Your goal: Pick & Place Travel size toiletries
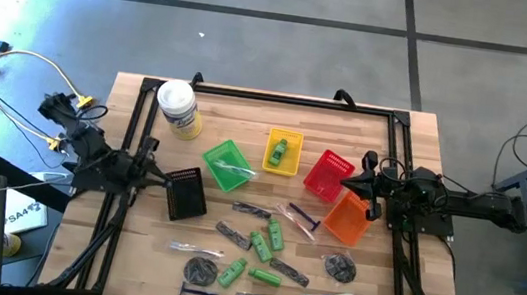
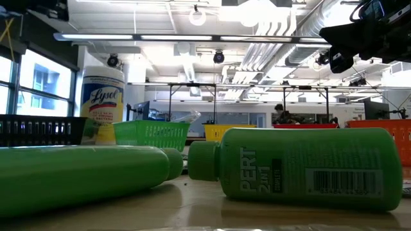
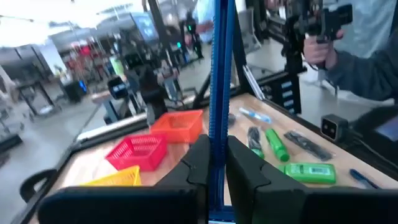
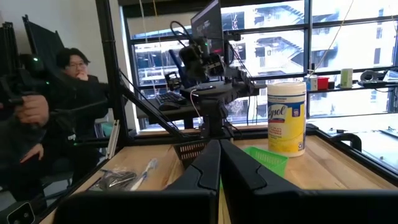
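On the table (image 1: pixel 415 146), using the green basket (image 1: pixel 226 163) as landmark: left gripper (image 1: pixel 161 177) sits just to its left, above the black basket (image 1: pixel 185 195). Left wrist view shows its fingers (image 3: pixel 200 163) clenched on a slim blue upright piece (image 3: pixel 217 93); I cannot tell what the piece is. Right gripper (image 1: pixel 364 185) is well to the right of the green basket, between the red basket (image 1: pixel 328 173) and the orange basket (image 1: pixel 346 219), fingers (image 4: pixel 205 168) pressed together, holding nothing.

Travel size toiletries (image 1: pixel 261 253) lie loose on the table, on the near side of the green basket: green bottles, dark sticks, clear-wrapped pieces, round grey discs, a razor. One green bottle (image 1: pixel 279 151) lies in the yellow basket (image 1: pixel 284 140), right of the green basket; one clear-wrapped item (image 1: pixel 231 169) lies in the green basket itself.

Lysol jar (image 1: pixel 179 109) stands to the far left of the green basket. A person (image 4: pixel 74 81) sits beyond the table in the right wrist view.
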`<action>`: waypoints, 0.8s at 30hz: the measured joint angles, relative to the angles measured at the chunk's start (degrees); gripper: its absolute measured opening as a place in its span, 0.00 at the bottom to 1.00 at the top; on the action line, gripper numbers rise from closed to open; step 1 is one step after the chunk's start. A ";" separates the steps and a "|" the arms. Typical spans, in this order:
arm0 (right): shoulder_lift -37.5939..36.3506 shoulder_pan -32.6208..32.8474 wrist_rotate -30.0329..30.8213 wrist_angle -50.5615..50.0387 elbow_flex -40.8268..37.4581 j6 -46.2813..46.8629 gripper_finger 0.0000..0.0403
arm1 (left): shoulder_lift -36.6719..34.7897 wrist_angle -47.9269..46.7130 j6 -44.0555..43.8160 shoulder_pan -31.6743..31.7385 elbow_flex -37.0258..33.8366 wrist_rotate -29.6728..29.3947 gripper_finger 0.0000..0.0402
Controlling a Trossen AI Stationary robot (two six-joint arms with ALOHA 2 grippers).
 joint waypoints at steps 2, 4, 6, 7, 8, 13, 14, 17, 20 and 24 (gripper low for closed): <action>-0.01 0.00 0.26 0.04 0.00 -0.01 0.01 | -3.96 -0.17 1.30 0.02 -1.94 -0.11 0.05; 0.01 0.00 0.44 0.08 0.00 -0.03 0.01 | -5.61 1.11 1.80 0.00 -2.48 0.05 0.05; 0.01 0.00 0.46 0.28 0.00 -0.05 0.01 | -5.37 2.54 3.09 0.02 -2.27 -0.56 0.05; 0.00 0.00 0.46 0.58 0.00 -0.05 0.01 | -5.23 2.47 3.12 0.02 -2.56 -0.99 0.05; -0.01 0.00 0.46 0.85 0.00 -0.06 0.01 | -4.86 2.83 3.16 0.02 -3.01 -1.64 0.05; -0.01 0.00 0.48 0.83 0.00 -0.62 0.01 | -3.71 5.91 3.14 0.05 -7.34 -4.88 0.05; 0.01 0.00 0.46 0.83 0.00 -0.93 0.01 | -3.82 6.40 3.15 0.02 -8.10 -4.66 0.05; -0.01 0.00 0.40 0.80 0.00 -1.10 0.01 | -3.88 6.70 2.81 0.02 -10.61 -4.47 0.05; -0.01 0.00 0.37 0.81 0.00 -1.12 0.01 | -3.90 6.37 1.69 0.02 -11.42 -4.38 0.05; 0.00 0.00 0.31 0.82 0.00 -1.50 0.01 | -3.94 5.44 1.50 0.02 -12.03 -4.40 0.05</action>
